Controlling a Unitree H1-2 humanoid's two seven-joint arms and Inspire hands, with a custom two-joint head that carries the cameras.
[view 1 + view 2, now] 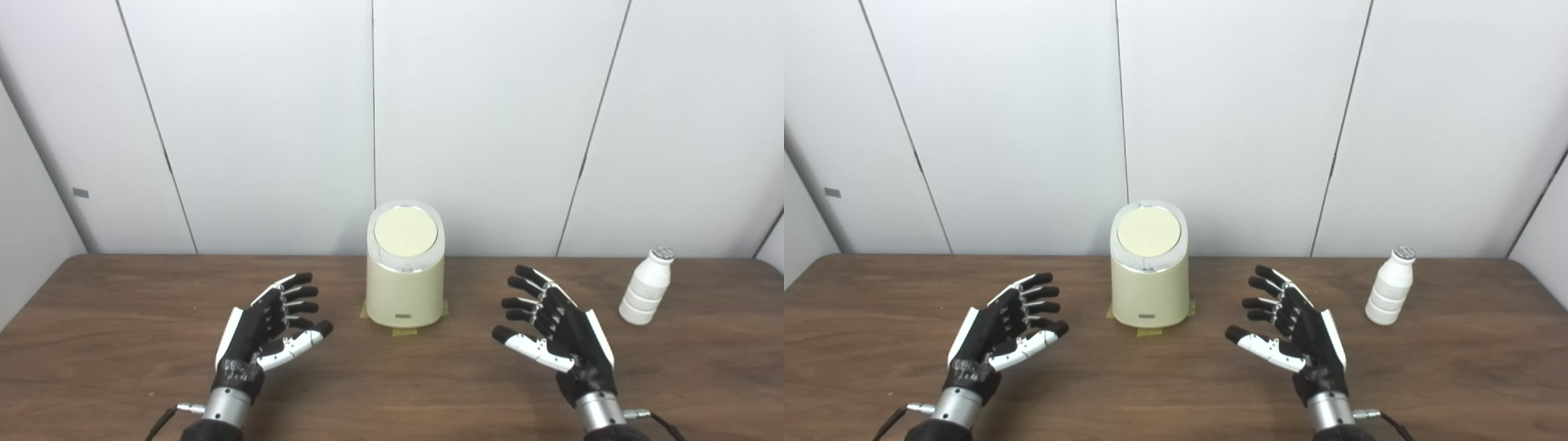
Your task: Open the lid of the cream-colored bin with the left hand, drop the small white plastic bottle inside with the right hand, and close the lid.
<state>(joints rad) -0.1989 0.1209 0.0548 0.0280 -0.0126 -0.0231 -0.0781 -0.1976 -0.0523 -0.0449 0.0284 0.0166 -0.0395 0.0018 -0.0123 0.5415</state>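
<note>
Both hands spread and empty over the table, bin lid down

The left hand (266, 331) and right hand (554, 327) hover palms inward with fingers apart, holding and touching nothing, one on each side of the cream-colored bin (404, 288). The bin stands upright at the middle of the wooden table (122, 343) near the wall panels (257, 122), its round lid (405, 233) closed, tape strips (404, 332) at its base. The small white plastic bottle (646, 286) stands upright well to the right, beyond the right hand, with nothing between them
</note>
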